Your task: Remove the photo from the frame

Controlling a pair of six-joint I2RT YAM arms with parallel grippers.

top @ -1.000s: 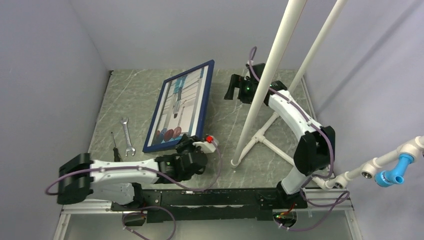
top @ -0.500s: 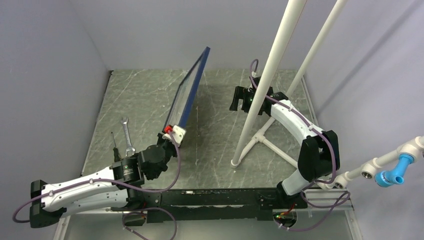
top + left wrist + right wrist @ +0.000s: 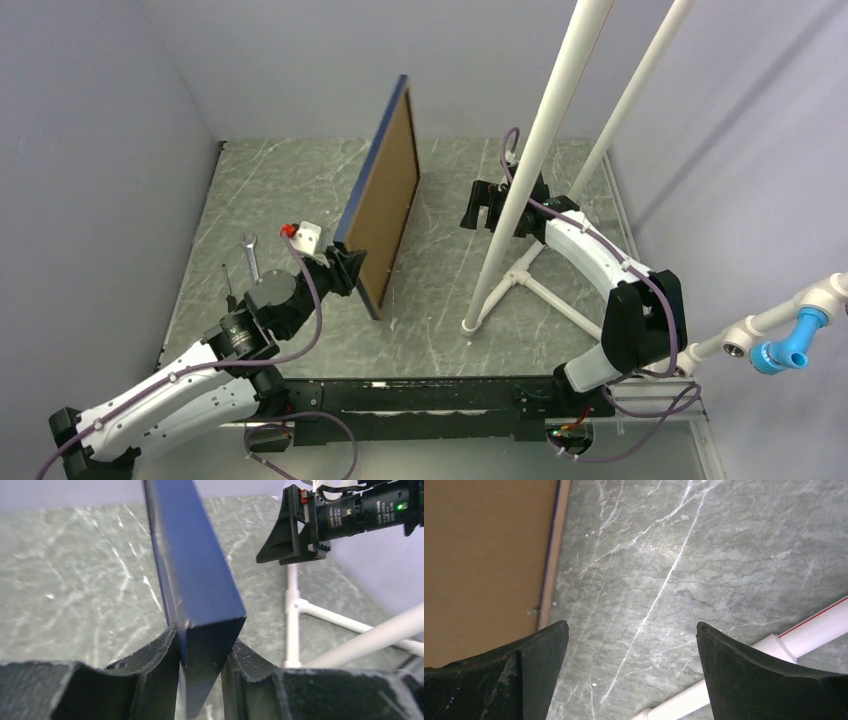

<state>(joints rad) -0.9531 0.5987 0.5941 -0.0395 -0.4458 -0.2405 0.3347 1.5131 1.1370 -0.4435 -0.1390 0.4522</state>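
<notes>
My left gripper point(image 3: 345, 268) is shut on the near edge of the navy-blue frame point(image 3: 388, 190) and holds it up on edge above the table, brown backing board turned right. In the left wrist view the jaws clamp the frame's blue rim point(image 3: 197, 575) at my left gripper point(image 3: 202, 652). The photo is hidden on the far face. My right gripper point(image 3: 478, 205) is open and empty to the right of the frame; it shows in the left wrist view point(image 3: 292, 530). The right wrist view has the brown board point(image 3: 481, 560) at left, my right gripper point(image 3: 631, 630) apart from it.
A white pipe stand point(image 3: 530, 170) rises just right of the frame, its feet point(image 3: 545, 290) spread on the marble table point(image 3: 270, 190). A wrench point(image 3: 252, 258) and a screwdriver point(image 3: 229, 285) lie at the left. Grey walls close in left and back.
My left gripper has lifted the frame off the table and swung it upright and over, so the brown back now faces right. My right gripper has drawn slightly nearer.
</notes>
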